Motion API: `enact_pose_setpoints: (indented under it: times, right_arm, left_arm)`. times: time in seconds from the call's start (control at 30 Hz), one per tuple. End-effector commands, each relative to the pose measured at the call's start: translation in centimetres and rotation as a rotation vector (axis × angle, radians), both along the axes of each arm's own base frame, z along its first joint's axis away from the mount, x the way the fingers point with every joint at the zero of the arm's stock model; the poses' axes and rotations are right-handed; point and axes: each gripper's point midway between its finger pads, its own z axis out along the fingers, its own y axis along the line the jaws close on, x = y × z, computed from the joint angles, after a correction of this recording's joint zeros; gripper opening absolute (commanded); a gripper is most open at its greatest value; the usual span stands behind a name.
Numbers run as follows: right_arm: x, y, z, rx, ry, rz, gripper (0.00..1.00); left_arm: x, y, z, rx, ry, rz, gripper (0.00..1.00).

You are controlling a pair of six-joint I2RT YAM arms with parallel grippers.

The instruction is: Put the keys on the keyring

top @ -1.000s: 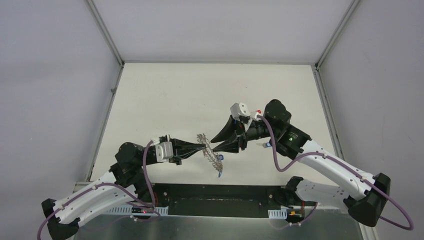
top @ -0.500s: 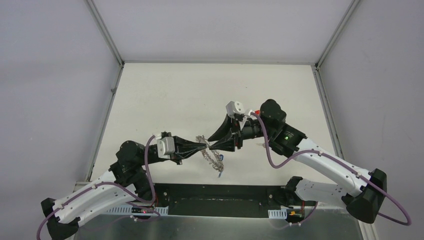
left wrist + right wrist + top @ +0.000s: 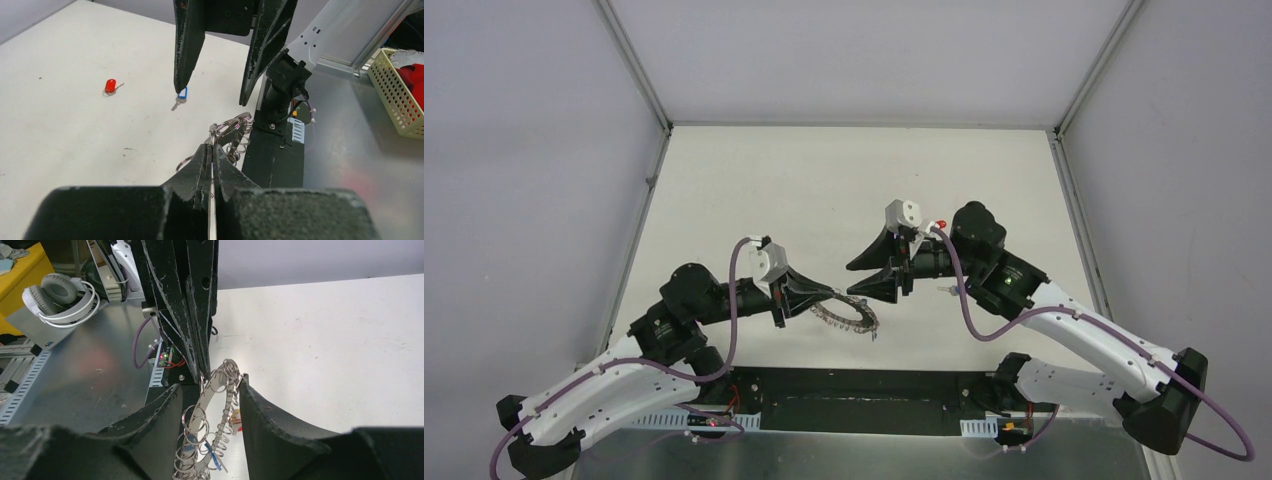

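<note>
I am rolling my left pincer (image 3: 832, 294) over, clamped on the large flat grey metal keyring (image 3: 849, 319), levelling it toward 4 o'clock for my parted, empty right pincer (image 3: 852, 280). The red-tagged key (image 3: 110, 86) and blue-tagged key (image 3: 182, 94) are lying around 2 o'clock.

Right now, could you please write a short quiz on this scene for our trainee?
1. True or false: the left fingers are shut on the keyring.
2. Which keys lie loose on the table? A red only; B blue only; C the red key and the blue key.
3. Fill in: the right fingers stand ___ either side of the keyring.
Key: 1 true; 2 C; 3 open.
</note>
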Motion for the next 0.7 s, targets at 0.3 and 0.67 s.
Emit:
enact_pose_setpoints:
  times: [0.3,0.67]
  right_arm:
    - [-0.4,0.6,-0.6,-0.036,0.022,0.046,0.48]
    - [-0.3,1.1,-1.2,-0.048,0.065,0.046,0.43]
  left_arm:
    - [0.7,0.5,3.0,-0.017,0.098,0.064,0.00]
    - [1.3,0.1,3.2,-0.005,0.155,0.088,0.00]
